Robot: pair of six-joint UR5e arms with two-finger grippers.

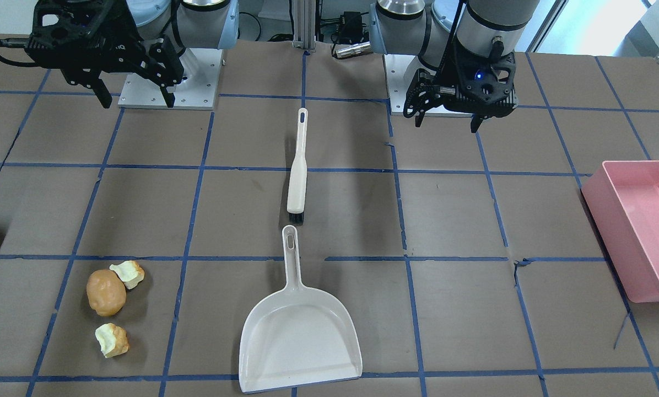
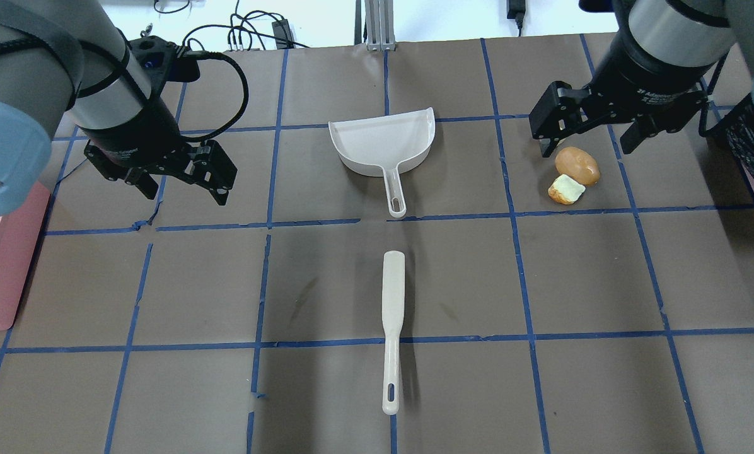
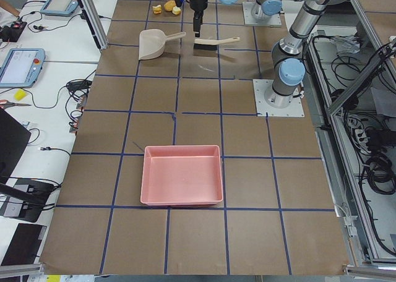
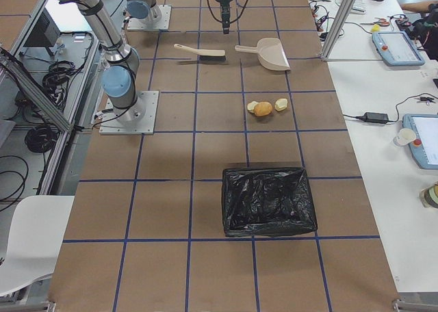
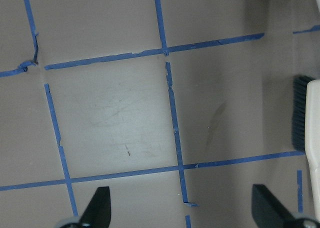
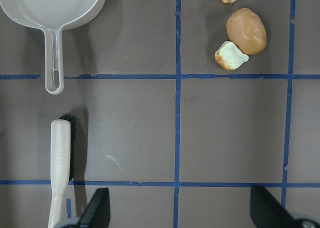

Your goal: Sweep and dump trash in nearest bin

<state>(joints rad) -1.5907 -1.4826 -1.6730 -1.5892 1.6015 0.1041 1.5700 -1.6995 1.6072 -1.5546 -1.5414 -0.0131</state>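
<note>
Beyond the right fingers [image 6: 97, 208], wide apart and seemingly clear: the trash [image 6: 246, 31].

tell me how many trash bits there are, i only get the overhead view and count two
Observer: Three. The front-facing view shows an orange-brown potato-shaped lump, a pale yellow-green bitten chunk against it, and a second bitten chunk lying apart, which the right gripper hides from you.
Operator: which bin is closest to them
Observer: A rectangular bin lined with a black bag, at the robot's right end of the table. The right side view shows it whole.
Operator: where are the brush bristles
Observer: Black bristles sit at the end of the cream plastic brush that faces the white plastic dustpan handle.
</note>
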